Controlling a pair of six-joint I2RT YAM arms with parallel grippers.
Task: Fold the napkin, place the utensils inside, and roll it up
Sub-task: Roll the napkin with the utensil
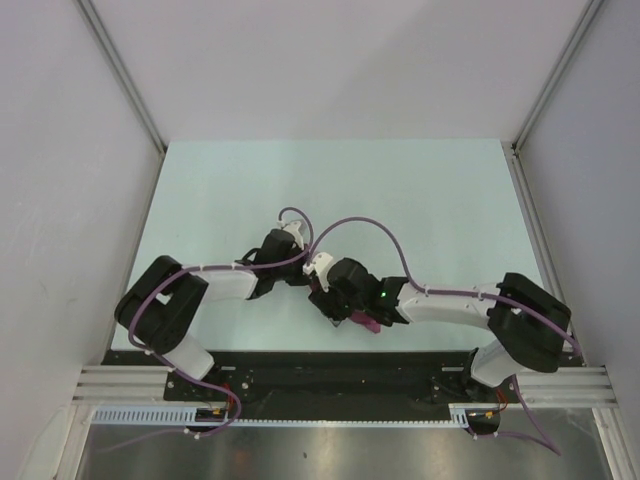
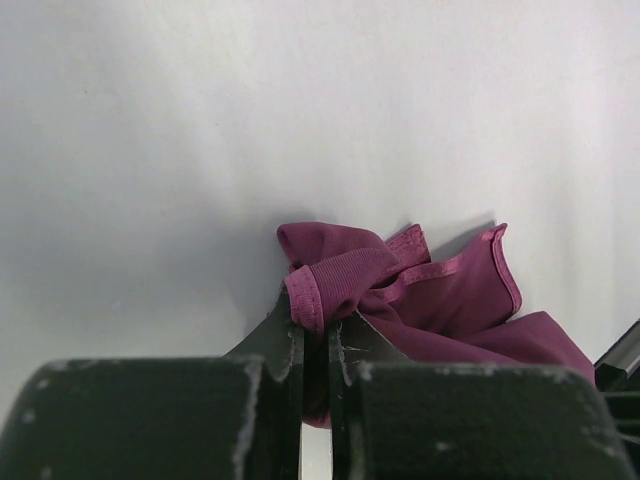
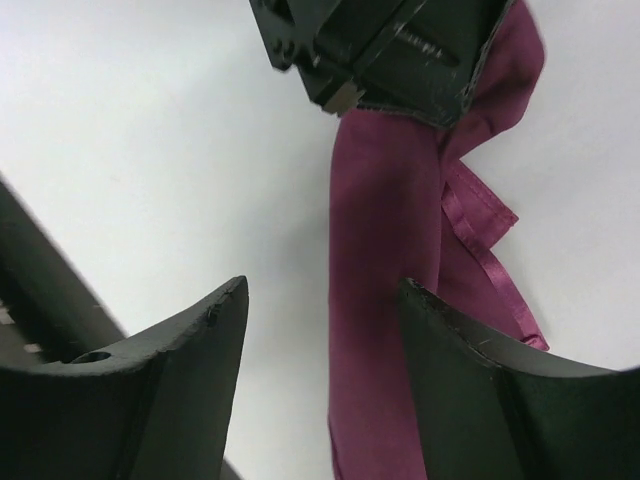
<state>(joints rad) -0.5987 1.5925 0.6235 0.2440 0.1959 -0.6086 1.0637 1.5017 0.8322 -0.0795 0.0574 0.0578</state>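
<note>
- Nearest the bases: the right gripper (image 3: pixel 322 292) stands spread wide w/ nothing in it. The napkin (image 3: pixel 385 250) runs up between its fingers toward 1 o'clock in the right wrist view. Prob. it waits there to take a second pinch.
- The napkin is bunched, not flat. From above only a magenta scrap shows, approx. 5 o'clock from the centre of the table (image 1: pixel 300 180), tucked under the two wrists.
- Just beyond, the left gripper (image 2: pixel 315 338) is pressed together on a folded hem of the cloth. The rest spills off to 3 o'clock in the left wrist view and rests on the table. Pinching the hem makes sense, since an edge is the handle for pulling the cloth open.
- Spoon: not seen in any view. It may be under the cloth or the arms, can't tell.
- My read: the fold isn't started, and the cloth first needs spreading out toward 12 o'clock.
</note>
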